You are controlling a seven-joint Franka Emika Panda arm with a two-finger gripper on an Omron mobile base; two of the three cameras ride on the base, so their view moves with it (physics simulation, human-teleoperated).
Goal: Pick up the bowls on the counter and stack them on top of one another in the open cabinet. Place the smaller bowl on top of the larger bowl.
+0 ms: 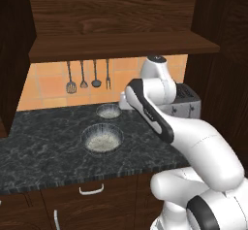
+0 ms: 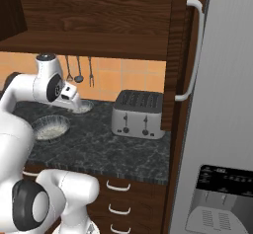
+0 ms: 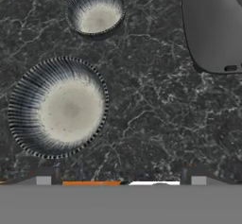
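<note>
While apart, both bowls (image 3: 59,107) – on counter (image 3: 151,114)

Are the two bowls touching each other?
Apart. The hand view shows a strip of bare counter between the smaller bowl and the larger bowl.

We see a silver toaster (image 2: 138,114) right of centre, four utensils (image 1: 87,76) hanging on the orange tiled wall (image 1: 46,84) (spatula, spoon, ladle, fork), and a grey fridge (image 2: 225,104) with white handle (image 2: 195,50) far right.
</note>
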